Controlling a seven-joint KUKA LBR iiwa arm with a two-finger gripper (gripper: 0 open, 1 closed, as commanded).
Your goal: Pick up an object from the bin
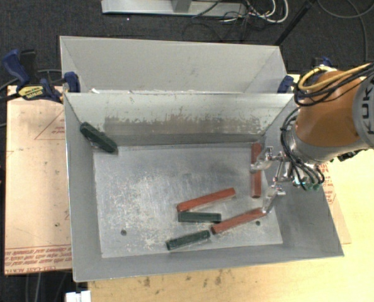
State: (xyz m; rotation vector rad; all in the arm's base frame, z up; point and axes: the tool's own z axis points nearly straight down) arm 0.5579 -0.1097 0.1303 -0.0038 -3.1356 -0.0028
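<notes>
My gripper (264, 184) hangs low at the bin's right side with its metal fingers spread apart, open. A short red bar (256, 168) lies lengthwise along the right wall, right at the fingertips' left; I cannot tell whether it touches them. Just below the lower fingertip (268, 204) lies another red bar (237, 221), slanted on the floor. Nothing is clamped between the fingers.
Left of the gripper a third red bar (206, 200) lies slanted, with a dark green bar (199, 217) under it and another green bar (188, 240) near the front wall. One dark green bar (99, 137) rests in the far left corner.
</notes>
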